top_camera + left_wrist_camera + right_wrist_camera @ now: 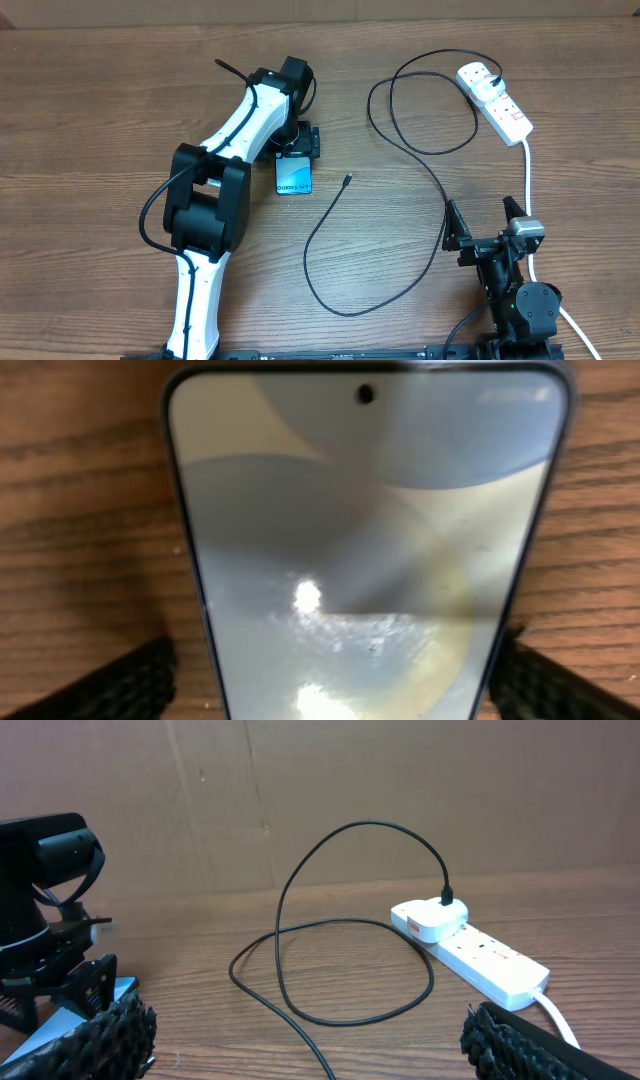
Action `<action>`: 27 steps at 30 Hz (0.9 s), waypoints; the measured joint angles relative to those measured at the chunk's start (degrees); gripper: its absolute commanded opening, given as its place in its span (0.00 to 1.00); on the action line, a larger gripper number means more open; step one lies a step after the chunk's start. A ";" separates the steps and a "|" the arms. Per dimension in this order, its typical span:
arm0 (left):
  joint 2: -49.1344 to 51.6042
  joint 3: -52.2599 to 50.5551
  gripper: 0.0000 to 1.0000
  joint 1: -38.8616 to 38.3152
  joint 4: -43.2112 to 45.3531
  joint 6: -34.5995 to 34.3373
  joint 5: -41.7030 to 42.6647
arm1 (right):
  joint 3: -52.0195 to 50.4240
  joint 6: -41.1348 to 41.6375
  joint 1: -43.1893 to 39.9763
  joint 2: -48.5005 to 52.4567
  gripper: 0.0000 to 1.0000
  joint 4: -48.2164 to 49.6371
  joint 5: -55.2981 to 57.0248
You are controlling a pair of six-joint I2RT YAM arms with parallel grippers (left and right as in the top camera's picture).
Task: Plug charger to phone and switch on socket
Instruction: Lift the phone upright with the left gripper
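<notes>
- One slim rectangular phone with a blue-cyan screen (293, 178) lies flat, left of the bench's centre.
- One long thin black charger cable (368, 823) is plugged in at the strip. Its loose connector tip (346, 181) lies at the phone's 3 o'clock, apart from it.
- One white oblong power strip (497, 100) lies at the bench's 2 o'clock.
- Two claws: the left claw (297, 148) is spread wide astride the phone, and the right claw (485, 218) is wide and empty at 5 o'clock.
- One wood-grain bench (100, 100), with a brown cardboard wall (300, 780) behind.

Overhead straight down; left wrist close over phone (370, 560); right wrist low toward socket (470, 945)
</notes>
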 measured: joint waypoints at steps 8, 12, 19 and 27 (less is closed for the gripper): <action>-0.24 -0.46 1.00 0.00 -0.31 -1.01 0.13 | 0.00 0.00 0.00 0.00 1.00 0.00 -0.02; -0.24 -0.50 1.00 0.00 -0.61 -2.36 0.33 | 0.00 -0.02 0.00 0.00 1.00 0.02 -0.02; -0.35 -0.70 0.96 0.00 -0.76 -3.63 0.50 | 0.00 0.00 0.00 0.00 1.00 0.02 -0.02; -0.37 -0.72 0.99 0.00 -1.27 -4.28 0.72 | 0.00 0.00 0.00 0.00 1.00 0.00 0.00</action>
